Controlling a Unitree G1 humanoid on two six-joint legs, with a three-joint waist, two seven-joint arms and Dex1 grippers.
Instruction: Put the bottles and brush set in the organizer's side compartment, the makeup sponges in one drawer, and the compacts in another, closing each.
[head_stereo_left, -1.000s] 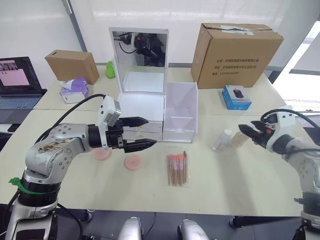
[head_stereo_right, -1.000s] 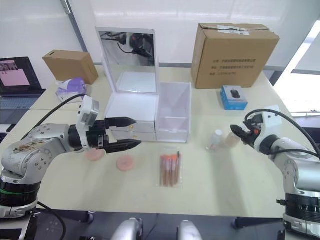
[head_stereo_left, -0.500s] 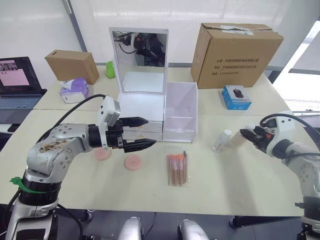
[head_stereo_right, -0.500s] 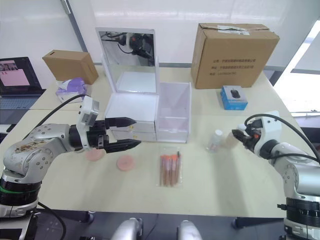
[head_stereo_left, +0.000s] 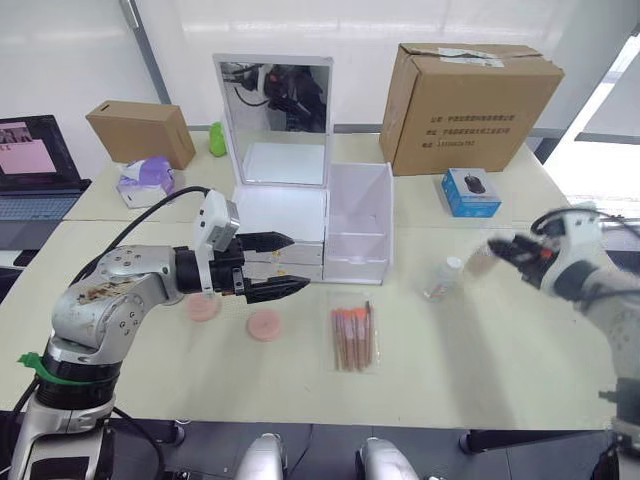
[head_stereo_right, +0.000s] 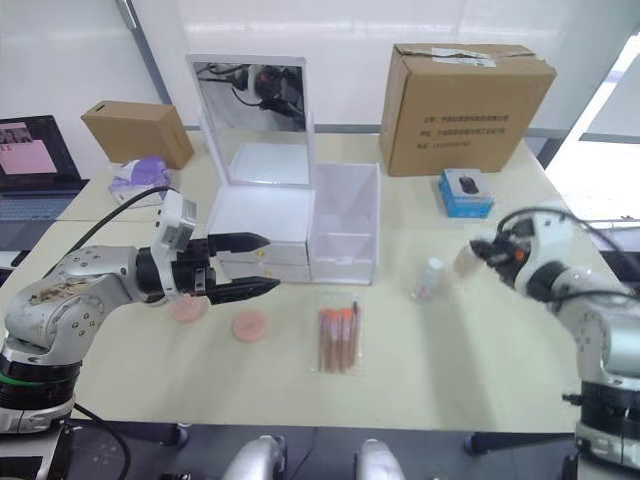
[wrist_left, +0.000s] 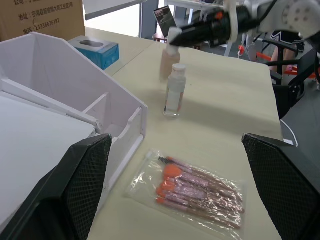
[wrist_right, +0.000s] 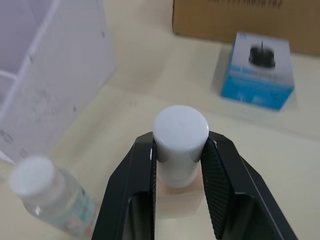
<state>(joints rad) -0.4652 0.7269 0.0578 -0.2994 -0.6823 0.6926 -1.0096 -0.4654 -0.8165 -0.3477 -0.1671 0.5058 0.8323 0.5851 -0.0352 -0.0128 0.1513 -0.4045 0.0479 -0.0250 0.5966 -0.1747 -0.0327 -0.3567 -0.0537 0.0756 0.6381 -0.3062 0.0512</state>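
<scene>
My right gripper (wrist_right: 180, 165) is shut on a beige bottle (wrist_right: 180, 137) with a white cap, at the right of the table (head_stereo_left: 460, 340). A clear bottle (head_stereo_left: 444, 278) stands just left of it. The brush set (head_stereo_left: 354, 337), in a clear sleeve, lies in front of the white organizer's side compartment (head_stereo_left: 358, 225). Two pink makeup sponges (head_stereo_left: 265, 325) lie in front of the drawers (head_stereo_left: 285, 262). My left gripper (head_stereo_left: 295, 262) hovers open in front of the drawers, above the sponges. The compacts are out of view.
The organizer's mirror lid (head_stereo_left: 275, 105) stands upright. A large cardboard box (head_stereo_left: 470, 95) and a blue mouse box (head_stereo_left: 472, 193) sit at the back right. A small cardboard box (head_stereo_left: 140, 130), a tissue pack (head_stereo_left: 145, 178) and a laptop (head_stereo_left: 30, 165) are at the left.
My right gripper has shifted slightly up with the beige bottle in it. The left arm has stayed where it was.
</scene>
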